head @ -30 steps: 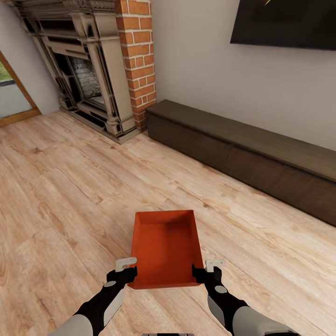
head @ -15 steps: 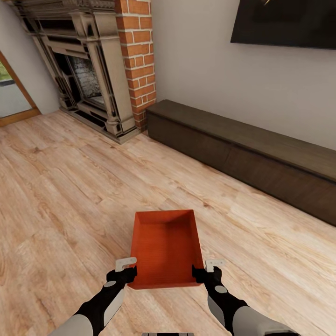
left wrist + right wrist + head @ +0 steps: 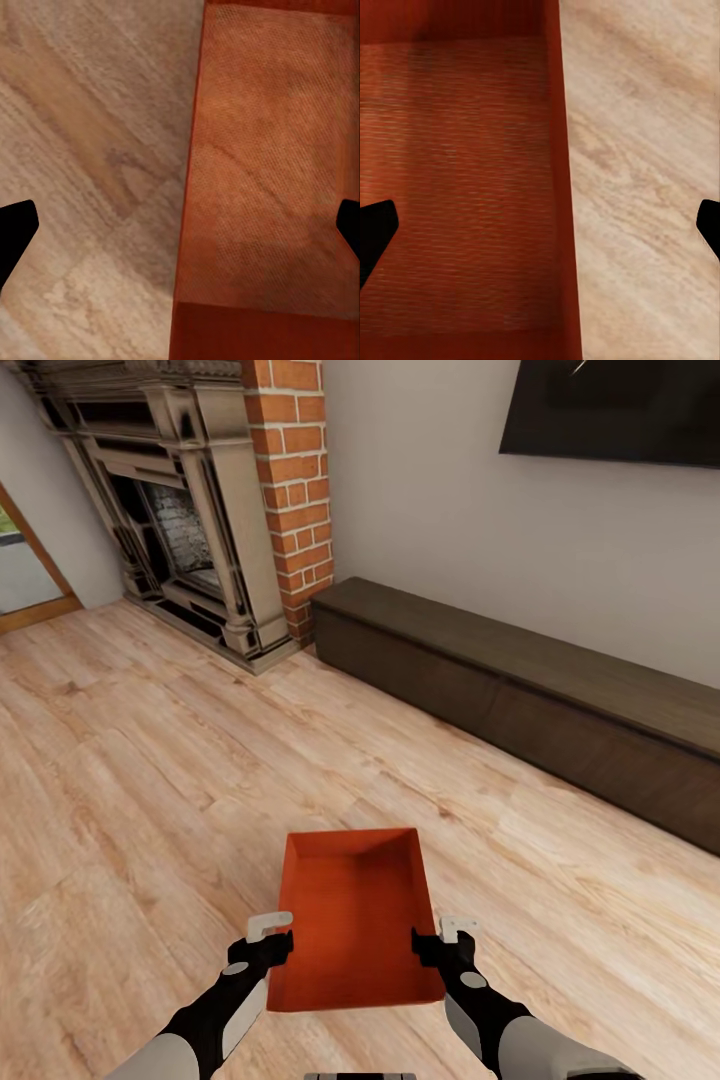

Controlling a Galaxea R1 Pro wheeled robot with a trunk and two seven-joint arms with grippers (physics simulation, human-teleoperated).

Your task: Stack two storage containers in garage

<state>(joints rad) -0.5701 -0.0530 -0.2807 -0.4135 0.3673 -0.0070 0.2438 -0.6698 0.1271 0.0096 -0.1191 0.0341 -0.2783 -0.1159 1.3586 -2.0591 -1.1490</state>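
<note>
While both arms reach fwd over the planks, room: living room, seen from the head cam.
Floor: light wood plank floor (image 3: 150,780), fills most of the head view; also beside the bin in both wrist views.
Wall: plain pale wall (image 3: 420,490) at the back, to the right of the brick.
Bench: long dark low bench (image 3: 520,700) along that wall, running from the brick column off toward the right edge.
Fireplace: red brick column (image 3: 295,480) w/ grey carved surround (image 3: 190,510), upper left, just beside the bench end.
TV: black wall TV (image 3: 610,410), upper right, above the bench, cut by the frame.
Doorway: wood-framed opening (image 3: 25,575) at far left, partly in view.
Storage container: orange-red rectangular bin (image 3: 355,920), open side up, nothing inside, low centre of the head view, betw. the two grippers, well apart from the bench. Can't tell if it rests on the planks or hangs just above.
Left gripper (image 3: 268,938): at the bin's left wall near its near corner; wrist cam shows the black fingers (image 3: 15,232) spread wide, wall running betw. them untouched, no grip.
Right gripper (image 3: 450,935): same at the right wall; fingers (image 3: 375,232) far apart, one over the bin's inside, one over the floor, holding nothing.
</note>
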